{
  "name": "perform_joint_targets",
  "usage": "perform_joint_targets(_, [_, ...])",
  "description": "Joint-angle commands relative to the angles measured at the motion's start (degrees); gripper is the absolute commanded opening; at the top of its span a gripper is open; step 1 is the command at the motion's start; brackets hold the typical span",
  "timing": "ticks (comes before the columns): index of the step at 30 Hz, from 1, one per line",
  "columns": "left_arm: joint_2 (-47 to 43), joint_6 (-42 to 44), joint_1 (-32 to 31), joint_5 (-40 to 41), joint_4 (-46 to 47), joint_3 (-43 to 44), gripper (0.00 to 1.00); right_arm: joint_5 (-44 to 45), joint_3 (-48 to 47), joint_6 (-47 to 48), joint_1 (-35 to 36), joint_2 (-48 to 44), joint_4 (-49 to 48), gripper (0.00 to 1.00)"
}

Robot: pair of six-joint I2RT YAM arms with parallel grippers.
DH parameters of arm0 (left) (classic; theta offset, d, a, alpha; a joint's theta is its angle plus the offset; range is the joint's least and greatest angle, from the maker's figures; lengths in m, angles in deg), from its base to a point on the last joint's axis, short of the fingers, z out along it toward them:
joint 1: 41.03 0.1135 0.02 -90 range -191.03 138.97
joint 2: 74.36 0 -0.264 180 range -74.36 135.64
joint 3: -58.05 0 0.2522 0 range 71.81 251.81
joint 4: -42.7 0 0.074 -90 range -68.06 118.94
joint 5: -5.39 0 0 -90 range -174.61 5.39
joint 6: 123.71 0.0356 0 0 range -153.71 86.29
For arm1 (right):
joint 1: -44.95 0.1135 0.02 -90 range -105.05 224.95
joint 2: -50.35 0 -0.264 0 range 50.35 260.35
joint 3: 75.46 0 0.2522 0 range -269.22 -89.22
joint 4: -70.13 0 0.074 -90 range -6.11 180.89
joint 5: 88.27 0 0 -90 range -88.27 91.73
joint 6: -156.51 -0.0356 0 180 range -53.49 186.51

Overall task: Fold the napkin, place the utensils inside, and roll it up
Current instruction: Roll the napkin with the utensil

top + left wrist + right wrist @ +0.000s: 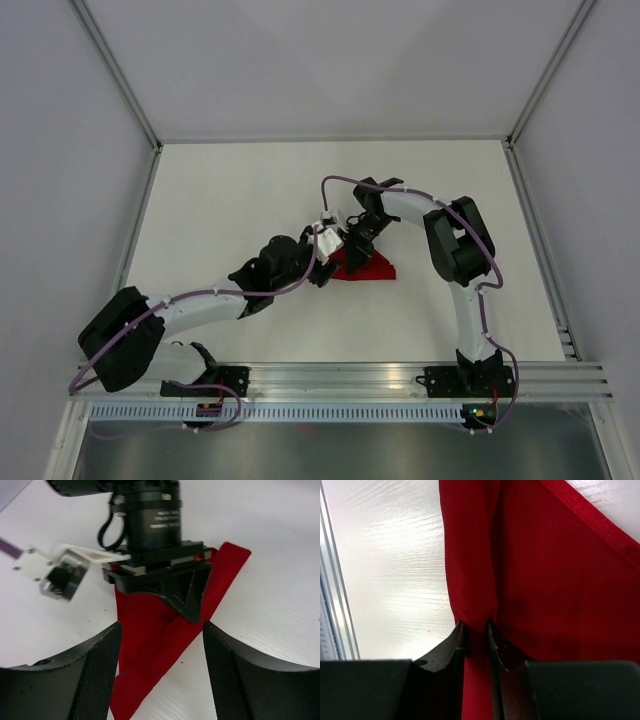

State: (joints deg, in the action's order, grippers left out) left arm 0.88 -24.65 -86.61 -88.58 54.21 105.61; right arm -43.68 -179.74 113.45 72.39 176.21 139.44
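— The right gripper (476, 628)?
— Jaws nearly together, pinching a raised fold of the napkin (555, 580); the left gripper (161, 625) stands wide over the cloth, holding nothing.
— The cloth?
— Deep red, plain, hemmed; it lies mid-table (230, 200); white top, pale grey walls (330, 60); both wrist views show the pinch; overhead, the arms hide it.

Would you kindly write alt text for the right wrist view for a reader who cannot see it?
The right gripper is shut on a bunched fold of the red napkin, which fills most of the frame. White table shows at left.
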Motion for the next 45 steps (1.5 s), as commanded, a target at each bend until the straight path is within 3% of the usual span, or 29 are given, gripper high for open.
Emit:
perform_joint_targets(1, [3.23,16.13,-3.98,5.7,-3.38,2.84,0.71,4.72,0.0,4.3,-0.55,5.53,3.95,0.03])
perform_joint_targets(8, [10.44,25.65,-11.63,8.62,-4.45,2.58,0.71,4.98,-1.32,5.09,-0.99,6.85,6.15,0.03])
perform_joint_targets(14, [15.71,28.03,-12.86,9.51,-2.25,3.38,0.73,5.07,-1.59,5.09,-0.99,7.12,6.41,0.03])
perform_joint_targets(16, [16.69,28.9,-12.86,9.24,-2.07,3.9,0.82,5.07,-1.68,5.09,-0.9,7.12,6.41,0.03])
perform_joint_targets(26, [21.87,31.28,-13.04,9.24,-1.1,6.09,0.81,5.24,-2.29,4.92,-0.99,7.64,6.94,0.02])
perform_joint_targets(29, [22.93,30.93,-13.04,7.75,-2.77,7.15,0.74,5.24,-2.56,4.83,-0.99,7.99,6.94,0.02])
perform_joint_targets(33, [24.33,28.74,-12.95,5.56,-6.28,9.26,0.53,5.24,-2.56,4.74,-0.99,7.99,7.03,0.02])
perform_joint_targets(37, [25.48,26.46,-12.69,4.93,-8.58,10.32,0.45,5.15,-2.56,4.74,-0.99,7.91,6.94,0.02])
perform_joint_targets(45, [27.24,19.69,-11.11,-0.32,-14.99,12.96,0.15,4.8,-0.98,4.39,-1.07,6.85,6.15,0.02])
